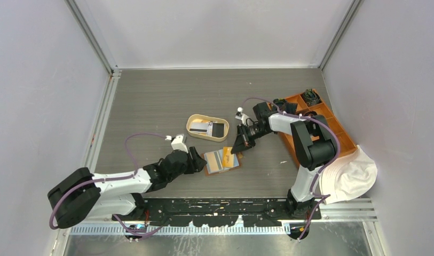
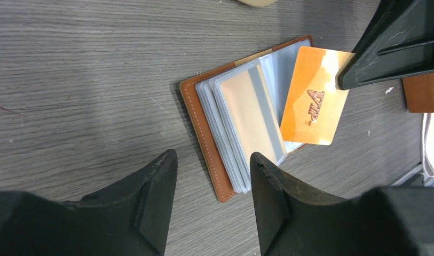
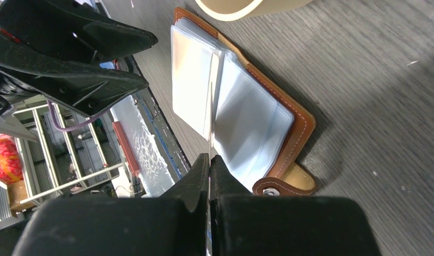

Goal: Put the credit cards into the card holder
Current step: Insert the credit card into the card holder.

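Left gripper [image 2: 212, 200] is low over the table [image 1: 150, 106] at the near-left edge of the card holder [image 2: 199, 128]. Its jaws are spread and grip nothing. One fingertip overlaps the holder's near corner in the left wrist view; can't tell if it touches.

White hat [image 1: 350, 173] lies by the right arm's base, well apart from the rest.

Card holder lies open and flat in the middle of the table, between the two grippers. Brown leather faces down and the clear sleeves are fanned upward. A pale orange card with a grey stripe [image 2: 252, 114] sits in the top sleeve. Snap button [image 3: 268, 191] is on the flap at the holder's right end.

Orange card [image 2: 310, 106] printed "VIP" lies tilted over the holder's right half, partly off the sleeves.

Right gripper [image 3: 208, 162] is clenched on the orange card's far corner, fingers pressed together with the card edge between them.

Beyond the holder is a cream oval tray [image 1: 206, 116] holding a pale card [image 1: 201, 128] and a black card [image 1: 219, 129].

Far right is an orange box [image 1: 340, 136] with compartments, something dark [image 1: 311, 97] in its far one.
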